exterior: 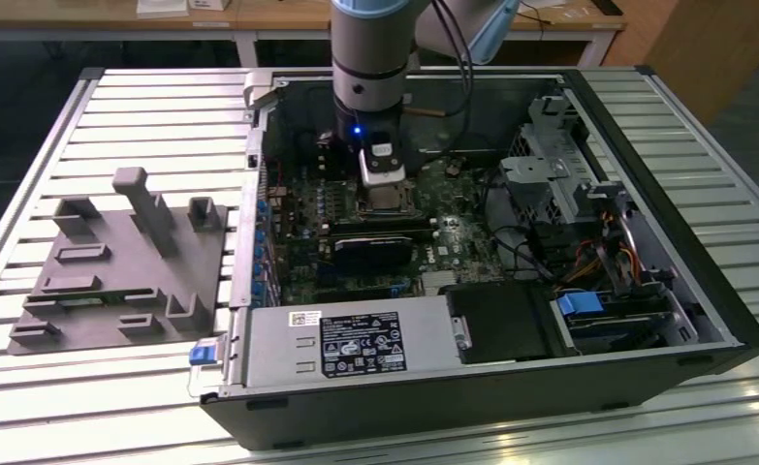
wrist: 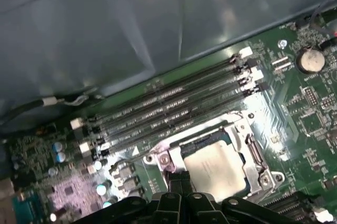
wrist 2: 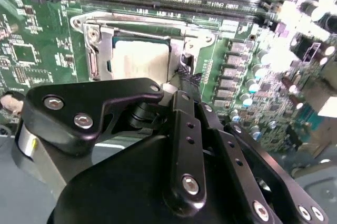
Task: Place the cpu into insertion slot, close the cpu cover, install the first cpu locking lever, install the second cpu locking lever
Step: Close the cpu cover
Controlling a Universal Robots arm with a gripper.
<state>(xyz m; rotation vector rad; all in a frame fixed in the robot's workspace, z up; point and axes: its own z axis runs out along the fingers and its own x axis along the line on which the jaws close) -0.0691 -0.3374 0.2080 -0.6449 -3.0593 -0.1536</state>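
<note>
Gripper (wrist: 179, 178), black and jointed, tips drawn together, sat at a corner of the thin silvery square cpu cover (wrist: 257, 167). A slip risked gouging the green motherboard (wrist: 310, 124).

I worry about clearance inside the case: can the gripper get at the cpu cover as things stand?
Likely yes: the gripper sits right at the edge of the cpu cover, with nothing between them.
</note>
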